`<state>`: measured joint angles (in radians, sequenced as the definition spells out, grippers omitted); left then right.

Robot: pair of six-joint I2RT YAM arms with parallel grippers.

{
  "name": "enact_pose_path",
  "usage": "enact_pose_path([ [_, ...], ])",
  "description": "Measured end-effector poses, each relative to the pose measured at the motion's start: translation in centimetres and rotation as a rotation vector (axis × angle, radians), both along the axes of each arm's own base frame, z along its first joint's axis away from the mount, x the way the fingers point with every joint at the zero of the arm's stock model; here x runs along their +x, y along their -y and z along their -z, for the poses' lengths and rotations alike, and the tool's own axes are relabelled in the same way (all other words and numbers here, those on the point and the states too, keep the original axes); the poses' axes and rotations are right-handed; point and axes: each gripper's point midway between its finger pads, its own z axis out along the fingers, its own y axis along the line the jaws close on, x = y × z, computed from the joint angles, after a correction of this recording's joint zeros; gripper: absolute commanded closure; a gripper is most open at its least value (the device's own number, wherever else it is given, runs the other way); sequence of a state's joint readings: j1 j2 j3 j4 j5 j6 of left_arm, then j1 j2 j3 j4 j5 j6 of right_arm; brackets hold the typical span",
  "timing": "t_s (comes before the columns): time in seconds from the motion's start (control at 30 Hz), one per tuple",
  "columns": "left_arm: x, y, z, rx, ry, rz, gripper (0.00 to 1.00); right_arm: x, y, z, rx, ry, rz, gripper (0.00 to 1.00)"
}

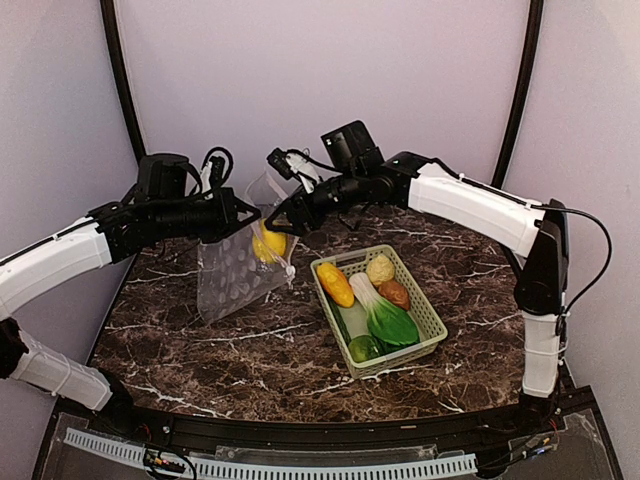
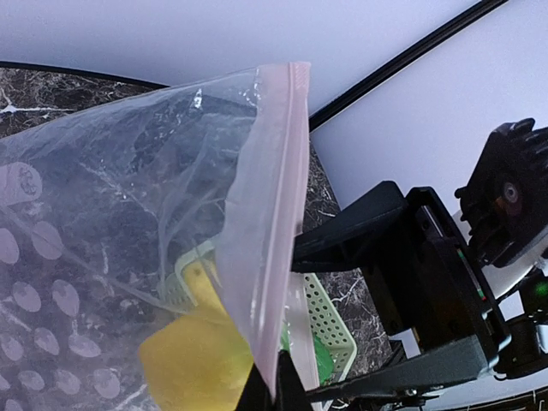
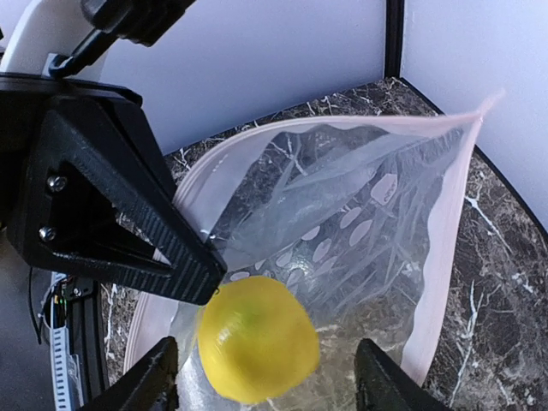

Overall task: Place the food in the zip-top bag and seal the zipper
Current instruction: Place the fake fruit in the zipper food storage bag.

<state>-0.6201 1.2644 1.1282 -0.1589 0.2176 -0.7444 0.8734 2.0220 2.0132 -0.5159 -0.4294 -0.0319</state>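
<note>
The zip-top bag [image 1: 235, 270] hangs open above the table. My left gripper [image 1: 250, 215] is shut on its pinkish zipper strip [image 2: 274, 214] and pinches that edge in the left wrist view [image 2: 274, 390]. My right gripper [image 1: 278, 215] is open over the bag's mouth. In the right wrist view, the yellow lemon [image 3: 257, 338] sits blurred between the spread fingers [image 3: 158, 372] without touching them, just inside the bag [image 3: 360, 223]. The lemon also shows through the plastic [image 1: 268, 243] [image 2: 197, 364]. The other food lies in the basket.
The pale green basket [image 1: 430, 320] stands right of the bag. It holds the orange piece [image 1: 335, 284], beige round one [image 1: 380, 268], brown potato [image 1: 394, 293], bok choy [image 1: 385, 315] and green pieces [image 1: 364, 348]. Curtain walls enclose the dark marble table [image 1: 250, 360].
</note>
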Motion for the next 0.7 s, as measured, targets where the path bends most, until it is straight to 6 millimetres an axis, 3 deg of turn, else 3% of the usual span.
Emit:
enact_pose_path([
  [0.23, 0.0, -0.8, 0.7, 0.051, 0.016, -0.023, 0.99, -0.4, 0.2, -0.7, -0.002, 0.038, -0.023, 0.27],
  [0.37, 0.1, -1.4, 0.9, 0.098, 0.043, -0.035, 0.99, -1.5, 1.6, -3.1, 0.016, 0.1, -0.042, 0.27],
  [0.57, 0.3, -2.2, 1.7, 0.192, 0.082, -0.033, 0.99, -3.8, 5.9, -7.3, 0.04, 0.231, -0.046, 0.29],
  [0.7, 0.4, -2.5, 1.8, 0.252, 0.126, -0.018, 0.99, -3.2, 9.1, -6.5, 0.001, 0.268, -0.008, 0.33],
])
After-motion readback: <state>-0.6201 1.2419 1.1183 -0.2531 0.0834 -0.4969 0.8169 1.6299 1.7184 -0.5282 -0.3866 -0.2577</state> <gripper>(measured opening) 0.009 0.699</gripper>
